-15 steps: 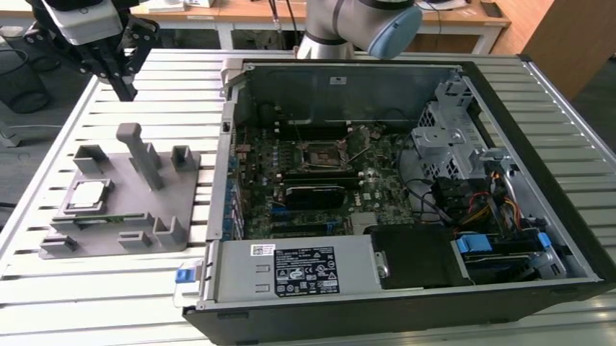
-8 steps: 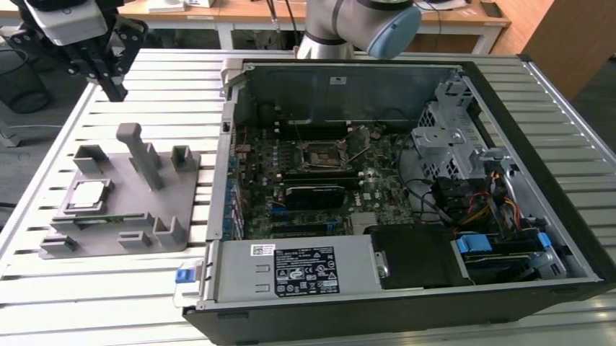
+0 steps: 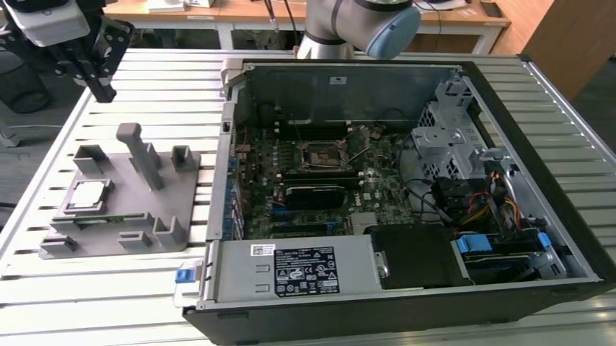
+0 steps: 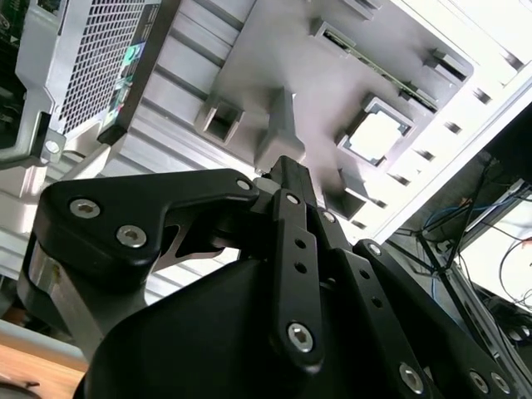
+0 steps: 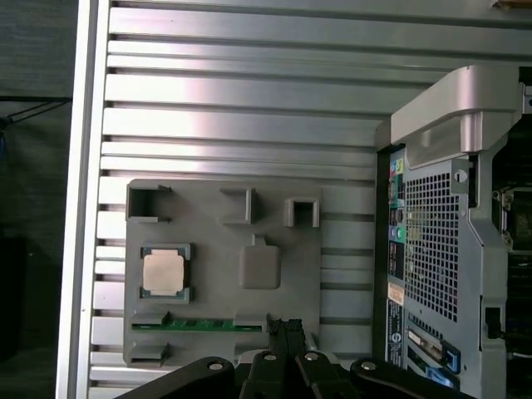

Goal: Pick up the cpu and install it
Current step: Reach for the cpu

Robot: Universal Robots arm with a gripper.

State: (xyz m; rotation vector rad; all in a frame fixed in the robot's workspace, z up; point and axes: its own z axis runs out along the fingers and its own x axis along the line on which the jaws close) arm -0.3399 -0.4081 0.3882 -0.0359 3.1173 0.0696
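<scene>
Hanging above the slatted metal table (image 3: 144, 79), towards the exterior view's left and beyond the fixture: one black tool (image 3: 103, 92), fingers pressed together, nothing held between them. It is raised clear of the surface and touches nothing.

Entry two: grey plastic fixture (image 3: 183, 198), flat on the table, with several open-topped pockets and one upright post (image 3: 135, 155).

Entry three: the cpu (image 3: 89, 194), a flat silver square lying face up in a square-framed recess of the fixture, on the exterior view's left side of the block. It sits well apart from the tool. In the first wrist view the cpu (image 5: 163, 272) rests level in its frame, with a thin green strip (image 5: 199, 324) lying in a slot near it. In the second wrist view the cpu (image 4: 374, 135) shows past the closed fingertips.

Entry four: open computer case (image 3: 500, 122), lying on its side just beside the fixture on the exterior view's right. Inside are:
- a green motherboard (image 3: 385, 180);
- a black square socket (image 3: 322, 153) near the middle of the board; what is in it I cannot tell;
- a labelled metal power-supply box (image 3: 298, 270) along the near wall;
- a metal drive cage (image 3: 448, 137);
- a bundle of coloured cables (image 3: 481, 209).

Entry five: the arm's grey and pale-blue joint (image 3: 385, 29), beyond the far wall of the case.
</scene>
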